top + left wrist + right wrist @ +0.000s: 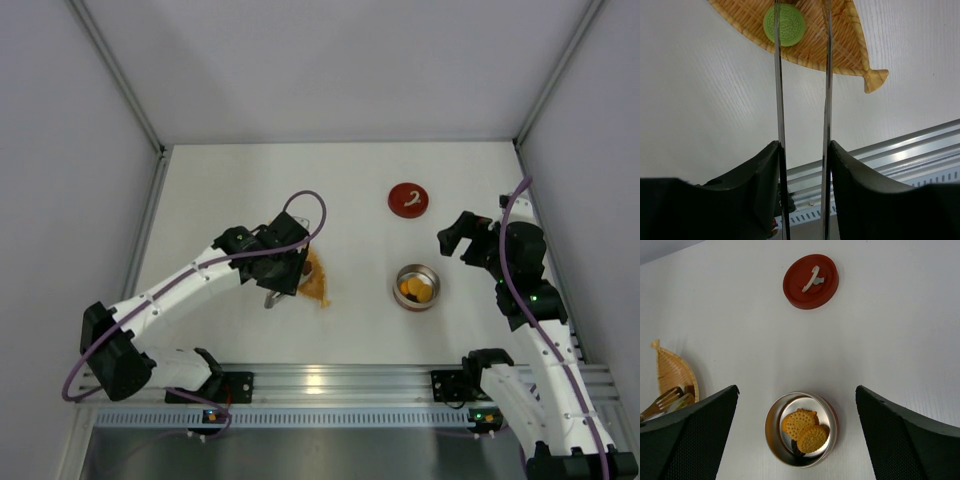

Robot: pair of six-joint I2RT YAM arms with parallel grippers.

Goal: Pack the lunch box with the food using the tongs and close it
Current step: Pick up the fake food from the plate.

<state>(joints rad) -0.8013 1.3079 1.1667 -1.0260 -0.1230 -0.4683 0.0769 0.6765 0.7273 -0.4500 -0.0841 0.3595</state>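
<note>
**Jaws: left clamped on tongs, right spread wide**

Left gripper (804, 150) presses from both sides on the long thin silver metal tongs (827, 90). Their two arms reach out over the orange woven leaf-shaped dish (840, 45). One green round embossed biscuit (784, 24) lies in it, partly behind a tong arm. Right gripper (796, 390), as I see it, hangs wide apart and empty near the small round shiny steel tin (771, 427), which holds two orange scalloped biscuits (800, 422). Its flat red round lid (810, 281) lies well apart on the white table (230, 190), beyond the tin. From above, my left wrist hides much of the dish.
</note>
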